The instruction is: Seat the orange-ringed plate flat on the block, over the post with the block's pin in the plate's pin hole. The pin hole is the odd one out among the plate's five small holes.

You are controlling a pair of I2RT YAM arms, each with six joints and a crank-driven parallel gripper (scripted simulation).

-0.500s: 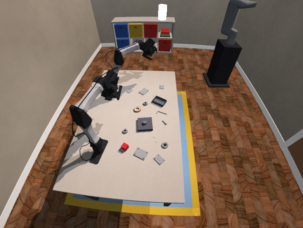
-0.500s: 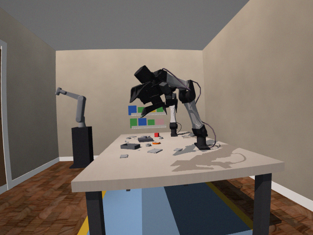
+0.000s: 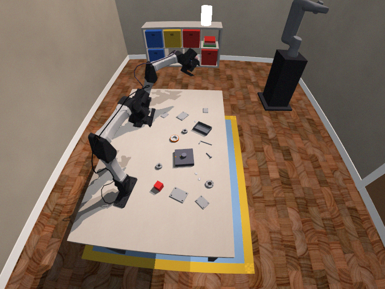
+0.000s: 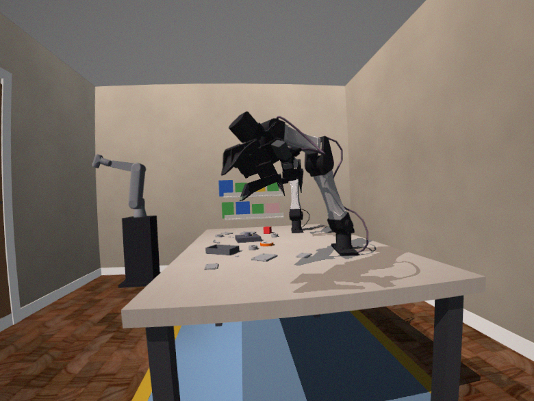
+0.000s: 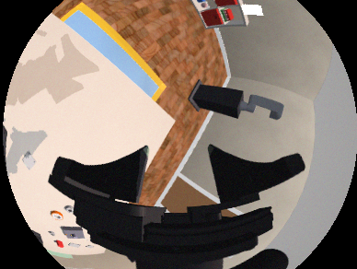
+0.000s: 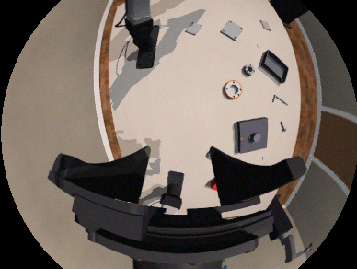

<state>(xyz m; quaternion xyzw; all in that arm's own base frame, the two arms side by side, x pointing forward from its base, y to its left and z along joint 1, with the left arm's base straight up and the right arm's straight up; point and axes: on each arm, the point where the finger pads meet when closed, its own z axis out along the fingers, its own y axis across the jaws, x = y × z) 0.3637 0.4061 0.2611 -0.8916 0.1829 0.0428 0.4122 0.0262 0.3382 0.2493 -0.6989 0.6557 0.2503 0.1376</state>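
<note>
The orange-ringed plate [image 3: 171, 139] [image 4: 266, 244] [image 6: 227, 89] lies flat on the table beside the block, its small holes too small to tell apart. The dark block [image 3: 188, 161] [image 4: 248, 239] [image 6: 243, 145] carries a round post [image 3: 183, 154] [image 6: 257, 137]. A small yellowish pin [image 6: 249, 137] shows beside the post. My left gripper [image 3: 196, 68] [image 4: 232, 186] [image 5: 178, 146] is open and empty, high up and well away from the plate. My right gripper [image 3: 143, 125] [image 4: 292, 191] [image 6: 179, 147] is open and empty, raised above the table on the arm-base side of the plate.
A dark open tray [image 3: 202, 128] [image 6: 274, 66] and a small flanged part [image 3: 184, 130] [image 6: 248, 70] lie near the plate. A hex key [image 3: 206, 143] and a bolt [image 3: 209, 155] lie beyond the block. A red cube [image 3: 158, 186], grey plates [image 3: 178, 195] and several small parts lie around.
</note>
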